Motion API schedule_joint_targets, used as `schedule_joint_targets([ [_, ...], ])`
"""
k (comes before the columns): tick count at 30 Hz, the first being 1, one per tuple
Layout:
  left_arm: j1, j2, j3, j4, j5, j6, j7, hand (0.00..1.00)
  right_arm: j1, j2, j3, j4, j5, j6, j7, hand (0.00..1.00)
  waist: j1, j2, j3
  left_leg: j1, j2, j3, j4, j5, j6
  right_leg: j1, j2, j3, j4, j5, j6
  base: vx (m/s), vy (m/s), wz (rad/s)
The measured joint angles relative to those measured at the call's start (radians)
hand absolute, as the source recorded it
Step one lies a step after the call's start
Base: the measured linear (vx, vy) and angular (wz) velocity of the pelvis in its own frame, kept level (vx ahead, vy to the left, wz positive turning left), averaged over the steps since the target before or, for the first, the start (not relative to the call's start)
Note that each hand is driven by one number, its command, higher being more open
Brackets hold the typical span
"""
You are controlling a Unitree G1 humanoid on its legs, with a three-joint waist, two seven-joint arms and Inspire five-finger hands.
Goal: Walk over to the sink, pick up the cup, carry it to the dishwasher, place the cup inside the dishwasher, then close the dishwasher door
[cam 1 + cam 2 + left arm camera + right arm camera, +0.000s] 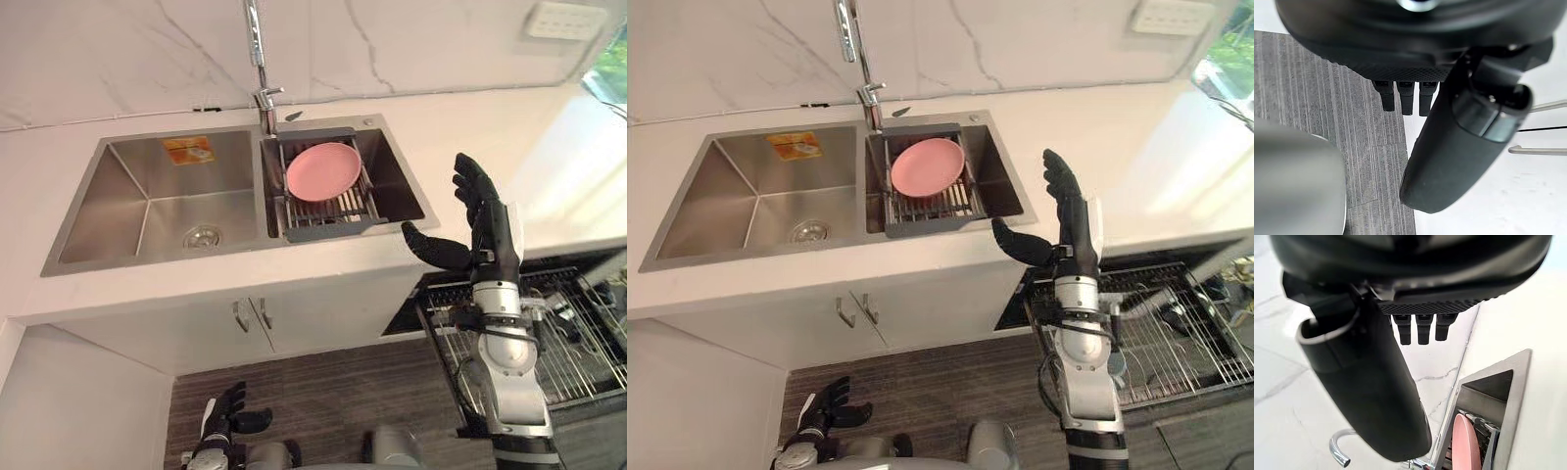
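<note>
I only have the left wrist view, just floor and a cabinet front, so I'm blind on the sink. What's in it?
Observer: A pink plate sits in a dish rack in the right basin of the sink.
Operator: Where's the right hand?
Observer: The right hand is raised to the right of the sink, with its fingers straight.
Operator: Is the dishwasher open?
Observer: Yes. Its wire rack is pulled out below the counter.

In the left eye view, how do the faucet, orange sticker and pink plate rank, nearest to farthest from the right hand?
From the right hand:
1. pink plate, right basin.
2. faucet, back edge, centre.
3. orange sticker, left basin, back wall.
</note>
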Motion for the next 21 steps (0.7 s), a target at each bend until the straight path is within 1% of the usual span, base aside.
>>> schedule_joint_targets([
  [1,-0.004,-0.009,0.001,0.013,-0.001,0.004,0.000,0.90,0.002,-0.012,-0.001,0.011,0.000,0.001,0.000,0.90,0.000,0.015,-0.006,-0.003,0.012,-0.014,0.011,-0.006,-0.010,0.008,0.008,-0.015,-0.002,0.000,-0.003,0.33,-0.172,0.64],
  [2,0.004,-0.021,-0.001,0.014,0.001,0.003,-0.001,0.90,0.006,-0.024,0.001,0.022,-0.003,0.005,0.007,0.90,0.004,0.042,-0.022,-0.006,0.040,-0.025,0.014,-0.015,-0.027,0.029,0.028,-0.041,-0.027,0.001,-0.011,0.32,-0.154,0.37],
  [3,0.010,-0.029,-0.003,0.015,0.002,0.002,-0.001,0.90,0.016,-0.024,0.000,0.023,-0.007,0.006,0.009,0.90,0.004,0.056,-0.030,-0.004,0.057,-0.024,0.015,-0.017,-0.031,0.051,0.040,-0.062,-0.048,-0.004,-0.018,0.34,-0.175,0.43],
  [4,0.010,-0.031,-0.003,0.016,0.002,0.003,-0.002,0.90,0.029,-0.021,-0.004,0.022,-0.008,0.007,0.009,0.90,0.001,0.060,-0.031,-0.005,0.069,-0.023,0.036,-0.017,-0.032,0.079,0.048,-0.083,-0.067,-0.007,-0.024,0.25,-0.138,0.42],
  [6,0.009,-0.032,-0.003,0.016,0.003,0.003,-0.003,0.90,0.051,-0.018,-0.015,0.022,-0.009,0.008,0.009,0.90,0.001,0.059,-0.029,-0.018,0.077,-0.018,0.108,-0.018,-0.034,0.127,0.053,-0.106,-0.099,-0.009,-0.027,0.18,-0.097,0.41],
  [7,0.009,-0.040,0.001,0.009,0.004,0.003,-0.003,0.90,0.067,-0.019,-0.026,0.020,-0.009,0.010,0.008,0.90,0.004,0.064,-0.026,-0.047,0.093,0.016,0.241,-0.015,-0.045,0.196,0.059,-0.120,-0.143,-0.009,-0.027,0.17,-0.054,0.35],
  [8,0.009,-0.041,0.001,0.005,0.012,0.002,-0.003,0.90,0.068,-0.017,-0.029,0.014,-0.010,0.010,0.006,0.90,0.012,0.059,-0.018,-0.077,0.103,0.043,0.325,-0.017,-0.056,0.233,0.057,-0.119,-0.167,-0.011,-0.031,0.17,-0.021,0.18],
  [9,0.008,-0.042,0.001,0.003,0.017,0.001,-0.004,0.90,0.068,-0.014,-0.031,0.012,-0.012,0.009,0.004,0.90,0.018,0.060,-0.018,-0.088,0.109,0.054,0.349,-0.031,-0.050,0.246,0.055,-0.115,-0.178,-0.011,-0.031,0.12,0.056,-0.09],
  [10,0.004,-0.043,0.000,0.000,0.025,-0.003,-0.005,0.90,0.067,-0.002,-0.036,0.009,-0.020,0.009,-0.005,0.90,0.026,0.061,-0.017,-0.112,0.115,0.063,0.299,-0.060,-0.044,0.258,0.044,-0.103,-0.183,-0.012,-0.030,0.11,0.071,-0.15],
  [11,0.005,-0.043,0.000,-0.002,0.029,-0.003,-0.005,0.90,0.068,-0.001,-0.036,0.009,-0.020,0.009,-0.006,0.90,0.026,0.063,-0.016,-0.115,0.116,0.063,0.233,-0.045,-0.049,0.258,0.042,-0.101,-0.182,-0.012,-0.029,0.11,0.120,-0.16],
  [12,0.008,-0.043,0.000,-0.003,0.031,-0.004,-0.005,0.90,0.069,-0.007,-0.040,0.009,-0.029,0.009,-0.007,0.90,0.026,0.091,-0.016,-0.115,0.126,0.044,0.098,0.051,-0.058,0.260,0.056,-0.092,-0.184,-0.017,-0.012,0.07,0.109,-0.10],
  [13,0.004,-0.041,0.004,-0.003,0.028,-0.002,-0.006,0.90,0.070,0.000,-0.041,0.012,-0.040,0.011,-0.008,0.90,0.031,0.081,-0.013,-0.104,0.114,0.044,0.086,0.054,-0.055,0.262,0.049,-0.080,-0.191,-0.025,0.001,0.08,0.129,-0.01],
  [14,0.002,-0.031,0.000,-0.004,0.030,-0.003,-0.002,0.90,0.074,0.003,-0.041,0.012,-0.053,0.012,-0.006,0.90,0.023,0.064,-0.008,-0.091,0.087,0.046,0.044,0.073,-0.046,0.265,0.030,-0.064,-0.215,-0.022,0.007,0.06,0.118,0.08],
  [17,0.001,-0.028,0.002,-0.005,0.030,-0.003,-0.002,0.90,0.090,0.002,-0.046,0.012,-0.082,0.012,-0.001,0.90,0.025,0.061,-0.009,-0.070,0.055,0.062,-0.013,0.096,-0.025,0.277,0.002,-0.053,-0.262,-0.001,0.033,0.04,0.109,-0.01],
  [21,0.001,-0.017,0.009,0.007,0.041,-0.004,-0.003,0.90,0.095,-0.018,-0.045,0.021,-0.121,0.012,0.019,0.90,0.019,0.059,-0.010,-0.029,0.041,0.086,-0.080,0.114,-0.020,0.286,-0.009,-0.028,-0.294,0.017,0.047,0.03,0.045,-0.18],
])
